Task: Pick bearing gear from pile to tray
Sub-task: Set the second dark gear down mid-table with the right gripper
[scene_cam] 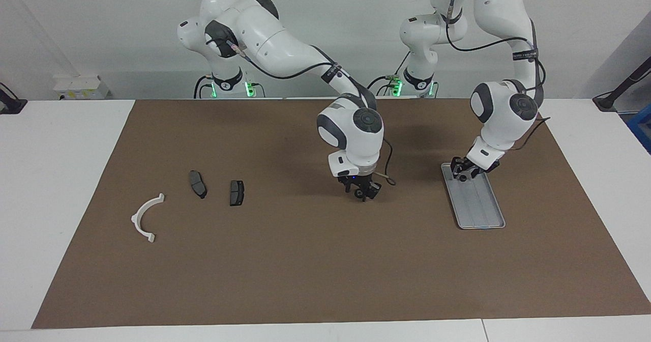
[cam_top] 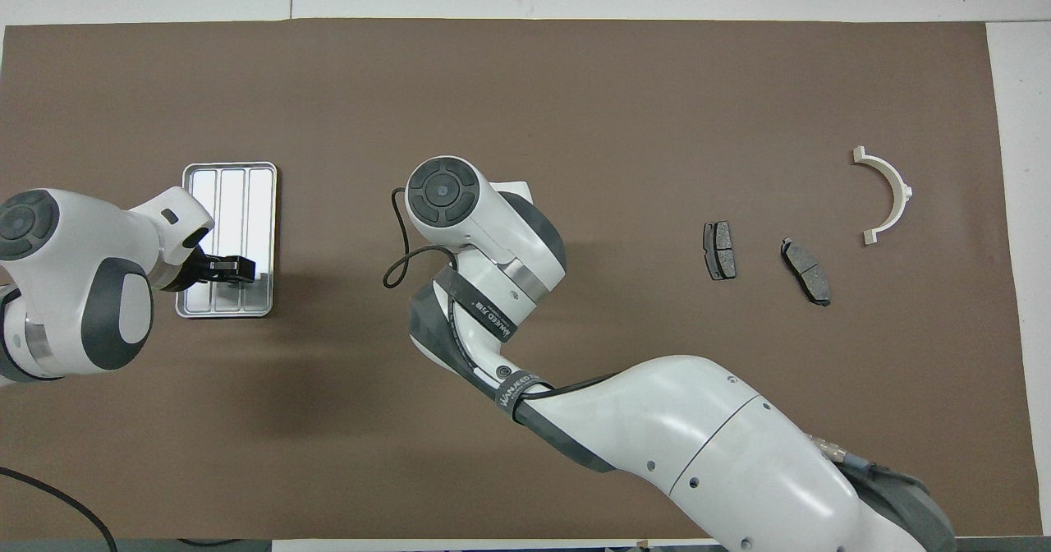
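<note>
This is a robotics lab — a test cell, not a home or shop. Two white Franka arms, the right arm (scene_cam: 285,47) and the left arm (scene_cam: 501,52), stand bolted at one edge of a white tabletop (scene_cam: 56,179) with green status lights (scene_cam: 231,88) glowing at their bases and black cables (scene_cam: 473,39) strapped along their links. A plain brown mat (scene_cam: 305,260) covers the work area, set against a bare white wall (scene_cam: 101,26) — nothing domestic, only a few loose mechanical parts (scene_cam: 218,189) and a metal tray (scene_cam: 483,215).
</note>
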Robot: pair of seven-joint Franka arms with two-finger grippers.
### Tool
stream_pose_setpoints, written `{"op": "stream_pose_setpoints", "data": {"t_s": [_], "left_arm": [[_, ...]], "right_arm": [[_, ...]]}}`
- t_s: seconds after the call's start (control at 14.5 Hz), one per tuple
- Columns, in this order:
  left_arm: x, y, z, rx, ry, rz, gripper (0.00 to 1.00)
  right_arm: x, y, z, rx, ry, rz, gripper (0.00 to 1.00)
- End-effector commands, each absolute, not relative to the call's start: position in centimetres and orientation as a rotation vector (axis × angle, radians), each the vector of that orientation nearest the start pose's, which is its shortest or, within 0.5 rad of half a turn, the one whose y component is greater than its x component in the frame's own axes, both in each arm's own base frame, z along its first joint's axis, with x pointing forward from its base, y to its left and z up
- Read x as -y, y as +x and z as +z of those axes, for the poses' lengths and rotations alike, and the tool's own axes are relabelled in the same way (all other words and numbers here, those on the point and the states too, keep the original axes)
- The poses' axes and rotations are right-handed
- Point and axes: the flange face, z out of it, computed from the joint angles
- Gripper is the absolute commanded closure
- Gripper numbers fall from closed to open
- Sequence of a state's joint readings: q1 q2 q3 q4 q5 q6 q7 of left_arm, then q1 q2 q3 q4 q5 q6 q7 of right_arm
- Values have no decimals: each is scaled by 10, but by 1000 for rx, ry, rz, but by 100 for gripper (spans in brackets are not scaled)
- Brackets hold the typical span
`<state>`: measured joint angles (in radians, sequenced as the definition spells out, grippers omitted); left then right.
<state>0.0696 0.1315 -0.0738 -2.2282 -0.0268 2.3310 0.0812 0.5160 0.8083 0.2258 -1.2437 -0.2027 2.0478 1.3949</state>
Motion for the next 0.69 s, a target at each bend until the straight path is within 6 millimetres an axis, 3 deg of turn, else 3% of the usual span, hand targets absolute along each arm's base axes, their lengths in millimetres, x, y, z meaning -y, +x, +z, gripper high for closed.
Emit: {"op": "stream_pose_setpoints", "data": {"t_s": [0.0, 0.14, 0.34, 0.48, 0.55, 0.62], "left_arm": [[57, 556, 350, 32, -3222, -39, 0], [122, 562, 361, 270, -3225, -56, 0], [195, 545, 360, 382, -3209, -50, 0], [249, 554, 345, 479, -3114, -90, 0], [277, 556, 328, 508, -3081, -97, 0], [293, 561, 321, 556, -3075, -104, 0]], "right_arm": [[-429, 620, 320, -1017, -2953, -62, 0], [-398, 640, 337, -937, -2964, -77, 0], [-351, 660, 362, -816, -2970, -26, 0], [-310, 673, 378, -697, -3016, -5, 0], [-294, 677, 383, -643, -3030, 21, 0], [-276, 682, 390, -582, -3037, 36, 0]]}}
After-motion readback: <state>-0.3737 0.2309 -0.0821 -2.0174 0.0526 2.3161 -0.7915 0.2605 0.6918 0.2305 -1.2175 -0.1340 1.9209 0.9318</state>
